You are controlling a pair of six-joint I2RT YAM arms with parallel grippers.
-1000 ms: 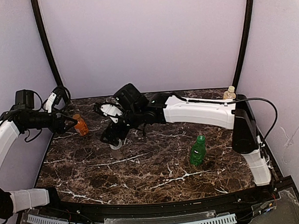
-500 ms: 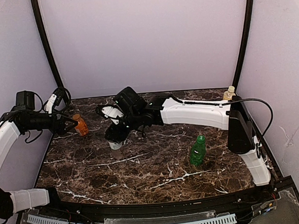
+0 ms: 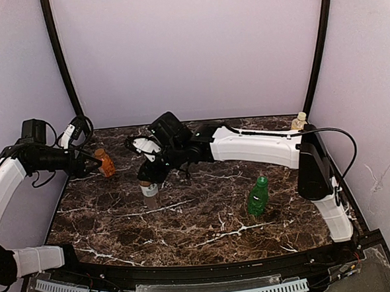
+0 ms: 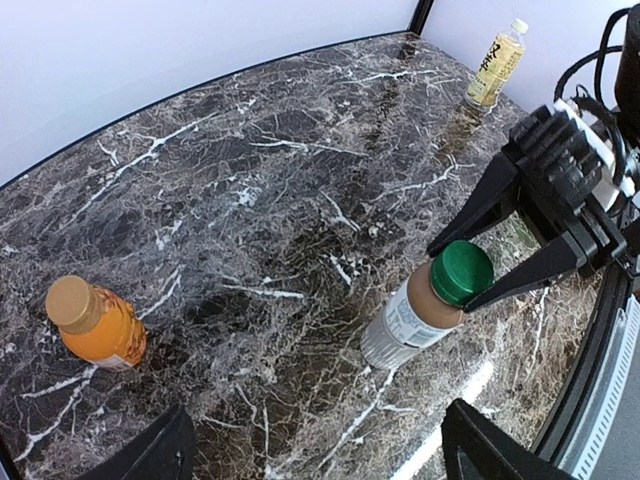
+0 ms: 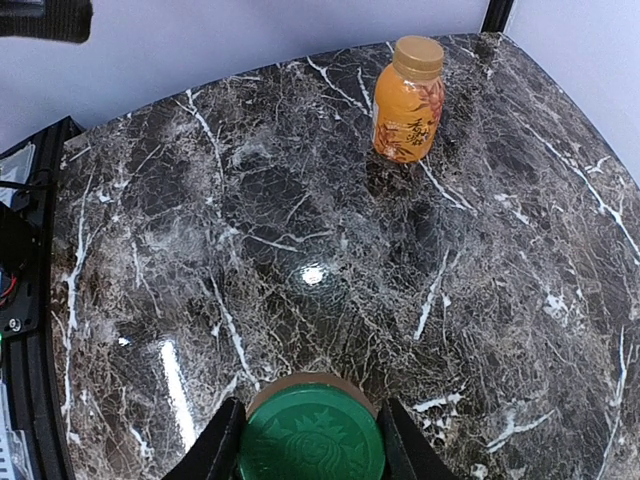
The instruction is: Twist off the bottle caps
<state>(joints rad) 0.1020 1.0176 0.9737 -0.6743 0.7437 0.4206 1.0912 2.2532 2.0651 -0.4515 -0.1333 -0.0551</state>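
Right tool (image 4: 452, 276): pinching dark green round plastic cap (image 4: 463, 268) atop brown bottle (image 4: 400, 325), upright. Left tool (image 4: 315, 410): spread wide above tabletop (image 4: 250, 150).

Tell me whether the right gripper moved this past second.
Yes, slightly: the right gripper dipped a little, clasping the dark green cap.

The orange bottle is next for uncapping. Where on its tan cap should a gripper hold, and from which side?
Grip the tan cap by its round side wall, fingers on opposite sides, coming from straight above. The orange bottle stands upright with bare marble around it, so the cap faces up and looks free all round.
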